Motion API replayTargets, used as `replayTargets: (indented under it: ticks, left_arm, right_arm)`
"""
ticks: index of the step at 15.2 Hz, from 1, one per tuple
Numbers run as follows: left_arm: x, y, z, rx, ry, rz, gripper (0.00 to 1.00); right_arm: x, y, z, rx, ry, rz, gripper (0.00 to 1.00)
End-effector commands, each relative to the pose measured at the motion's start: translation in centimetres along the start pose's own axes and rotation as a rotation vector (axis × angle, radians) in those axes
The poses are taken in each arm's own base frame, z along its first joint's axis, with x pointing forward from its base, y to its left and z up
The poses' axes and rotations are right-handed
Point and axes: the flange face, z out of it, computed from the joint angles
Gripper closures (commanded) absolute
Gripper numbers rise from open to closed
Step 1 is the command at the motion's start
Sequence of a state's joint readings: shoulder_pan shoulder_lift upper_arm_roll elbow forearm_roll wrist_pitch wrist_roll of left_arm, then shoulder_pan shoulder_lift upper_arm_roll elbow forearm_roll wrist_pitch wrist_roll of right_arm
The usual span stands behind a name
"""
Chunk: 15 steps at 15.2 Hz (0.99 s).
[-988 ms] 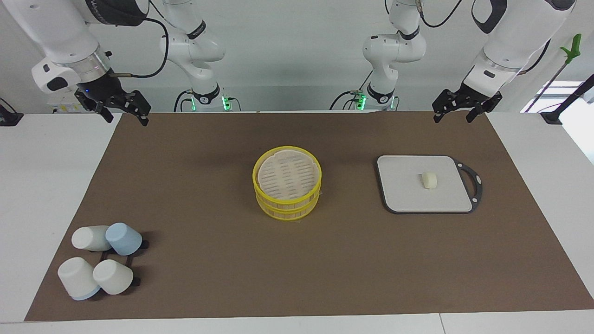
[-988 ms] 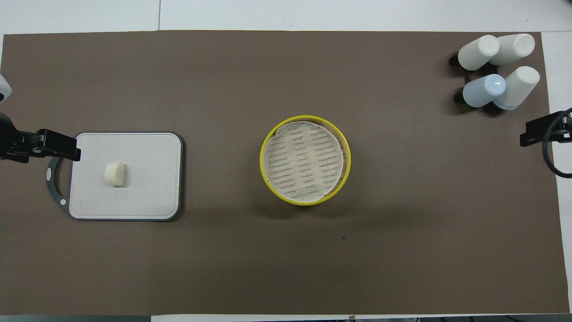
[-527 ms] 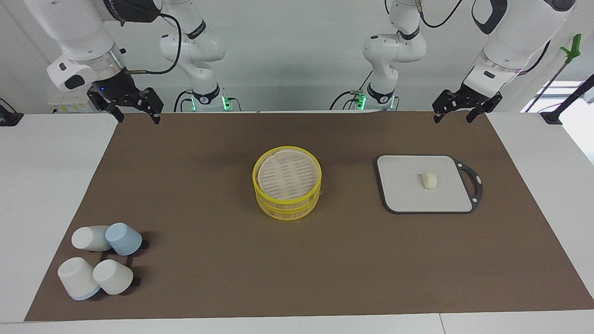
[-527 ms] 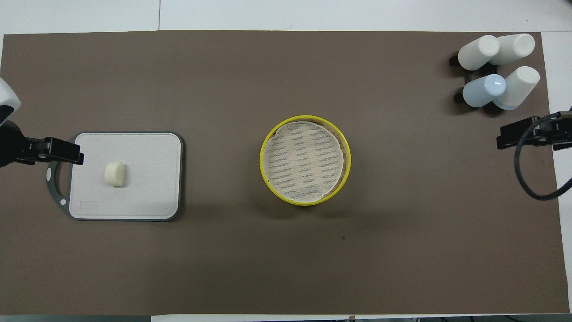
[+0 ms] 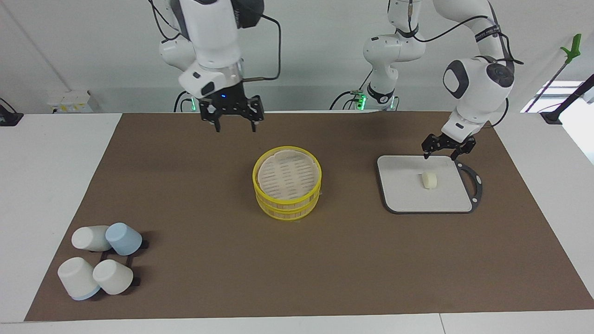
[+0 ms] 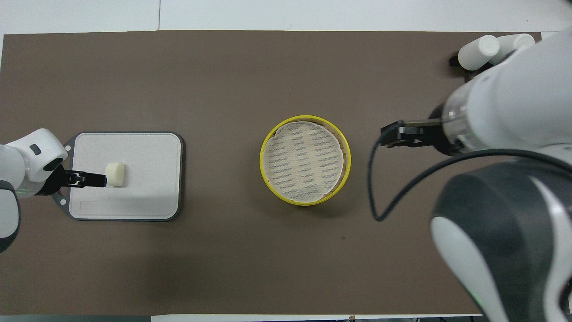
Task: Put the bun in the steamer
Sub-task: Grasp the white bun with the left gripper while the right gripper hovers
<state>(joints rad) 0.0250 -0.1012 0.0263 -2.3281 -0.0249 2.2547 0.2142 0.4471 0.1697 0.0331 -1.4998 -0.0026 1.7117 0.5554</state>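
Cream-white bun (image 5: pixel 429 180) lies on the grey board (image 5: pixel 403 195), beside the steamer (image 5: pixel 287 182); left hand (image 5: pixel 448 147) has swung above it, spread, while right hand (image 5: pixel 235 121), spread, nears the steamer: pickup imminent.

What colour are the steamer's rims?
Bright yellow; the steamer shows it best in the facing view.

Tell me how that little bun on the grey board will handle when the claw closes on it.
The bun looks like soft dough, so it will probably dent under a hard squeeze. It is small beside the board, so likely very light. Its rounded sides suggest that it may roll if nudged off-centre rather than gripped squarely. The left claw hangs open over the board's handle end.
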Motion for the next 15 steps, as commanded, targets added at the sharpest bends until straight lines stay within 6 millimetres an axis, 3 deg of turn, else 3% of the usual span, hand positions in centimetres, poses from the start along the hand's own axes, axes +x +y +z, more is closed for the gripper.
replayTargets:
  ticks: [1, 3, 5, 8, 9, 14, 15]
  left_arm:
    - [-0.2, 0.5, 3.0, 0.005, 0.031, 0.011, 0.00]
    - [0.3, 0.5, 4.9, 0.008, 0.037, 0.019, 0.00]
    - [0.8, 0.4, 5.7, 0.017, 0.068, 0.023, 0.00]
    - [0.9, 0.4, 6.3, 0.016, 0.062, 0.032, 0.00]
    - [0.9, 0.4, 6.3, 0.016, 0.063, 0.033, 0.07]
    - [0.4, 0.2, 7.2, 0.017, 0.057, 0.068, 0.53]
    - [0.4, 0.2, 7.2, 0.017, 0.057, 0.071, 0.58]
  right_arm:
    - [0.4, -8.1, 4.6, 0.020, 0.053, 0.020, 0.00]
    - [0.0, -10.2, 5.8, 0.039, 0.083, -0.003, 0.00]
    - [-2.6, -13.8, 8.4, 0.017, 0.060, -0.063, 0.00]
    - [-6.0, -19.1, 14.4, -0.011, 0.069, -0.050, 0.00]
    - [-6.0, -19.3, 15.4, 0.009, 0.084, -0.041, 0.00]
    - [-6.6, -18.9, 16.6, -0.011, 0.073, -0.112, 0.00]
    - [-6.7, -18.9, 16.6, -0.015, 0.070, -0.121, 0.00]
